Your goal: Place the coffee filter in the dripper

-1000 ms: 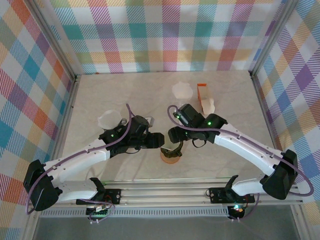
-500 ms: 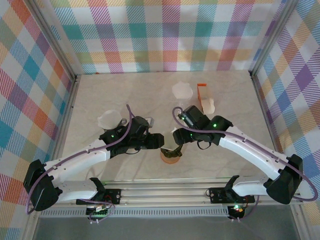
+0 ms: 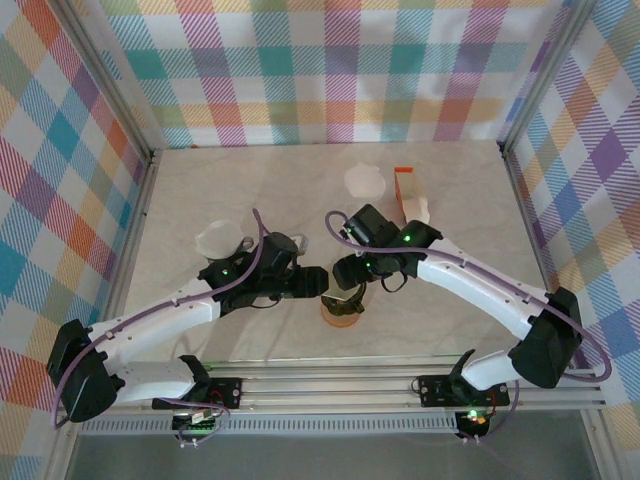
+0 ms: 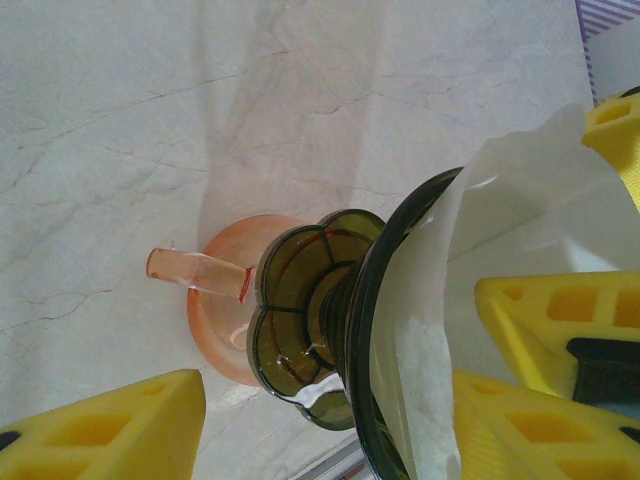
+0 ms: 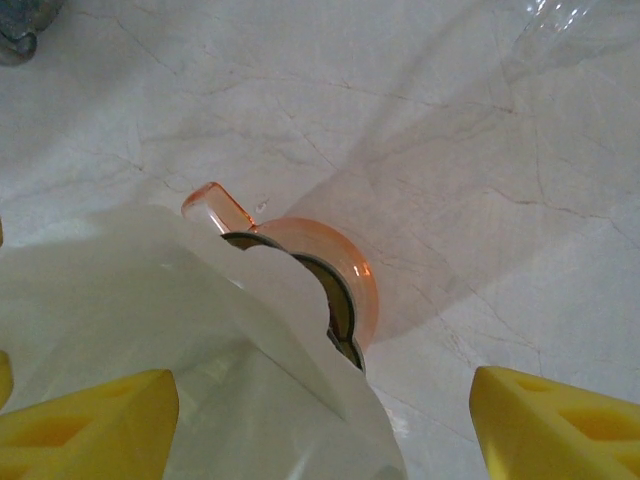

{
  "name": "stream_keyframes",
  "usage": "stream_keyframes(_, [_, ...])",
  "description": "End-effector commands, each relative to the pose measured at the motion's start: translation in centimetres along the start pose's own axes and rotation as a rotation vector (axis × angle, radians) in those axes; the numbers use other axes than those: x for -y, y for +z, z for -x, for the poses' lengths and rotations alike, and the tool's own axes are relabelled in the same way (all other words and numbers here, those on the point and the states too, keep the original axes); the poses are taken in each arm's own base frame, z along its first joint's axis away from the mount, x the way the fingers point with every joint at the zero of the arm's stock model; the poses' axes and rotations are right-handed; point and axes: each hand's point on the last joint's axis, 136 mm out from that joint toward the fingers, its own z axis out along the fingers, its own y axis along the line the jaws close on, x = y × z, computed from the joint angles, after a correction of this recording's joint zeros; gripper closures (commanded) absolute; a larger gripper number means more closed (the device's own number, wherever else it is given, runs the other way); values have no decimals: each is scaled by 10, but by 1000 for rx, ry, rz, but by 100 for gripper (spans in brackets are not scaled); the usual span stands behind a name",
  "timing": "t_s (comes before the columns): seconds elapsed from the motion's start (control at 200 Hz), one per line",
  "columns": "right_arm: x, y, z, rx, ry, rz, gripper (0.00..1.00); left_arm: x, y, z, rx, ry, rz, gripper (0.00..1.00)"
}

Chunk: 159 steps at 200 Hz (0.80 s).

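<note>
Two grippers to verify. Begin at the near edge of the table. (Operator)

Both arm bases sit at the near edge of the table [image 3: 260, 190]. The left gripper [image 3: 321, 283] and right gripper [image 3: 348, 287] meet nose to nose just nearer than the table's middle, directly above an orange glass cup [image 3: 341, 316]. (Technician)

Locate the dripper and the filter. (Operator)

The dripper [image 4: 300, 330], dark olive glass, has its scalloped base at the mouth of the orange glass cup. Whether the base is seated on the cup or just above it cannot be determined. The coffee filter [image 4: 425, 340], white paper, lies inside the dripper's rim and stands out above it. (Technician)

State of the left gripper. (Operator)

Its fingers [image 4: 110, 430] stand partly apart with the dripper's rim between them. One finger shows a gap to the glass; the other lies beside the filter paper. A grip on the dripper cannot be confirmed. (Technician)

State of the right gripper. (Operator)

Its fingers [image 5: 560, 420] are spread wide on either side of the coffee filter's edge. One has bare table between it and the paper; the other lies over the paper, well inside its edge. Nothing is clamped. (Technician)

Items farther out. (Operator)

A translucent round object [image 3: 218, 240] lies left of the middle. Toward the far edge, right of centre, a white round paper item [image 3: 364, 181] lies just beside an orange box [image 3: 404, 187]. (Technician)
</note>
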Motion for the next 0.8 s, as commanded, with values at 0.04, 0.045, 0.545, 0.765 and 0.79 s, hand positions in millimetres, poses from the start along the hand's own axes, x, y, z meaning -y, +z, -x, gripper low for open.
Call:
stream_keyframes(0.04, [1, 14, -13, -70, -19, 1, 24, 3, -5, 5, 18, -12, -17, 38])
stream_keyframes(0.045, [1, 14, -12, -71, -19, 1, 24, 3, -5, 5, 18, -12, -17, 38])
stream_keyframes(0.545, [9, 52, -26, -131, 2, -42, 26, 12, -32, 13, 89, -41, -69, 36])
stream_keyframes(0.765, [12, 66, -31, -145, 18, -60, 26, 12, -27, 8, 65, -42, -79, 34])
stream_keyframes(0.79, [12, 66, -31, -146, 18, -60, 26, 11, -25, 7, 58, -42, -77, 34])
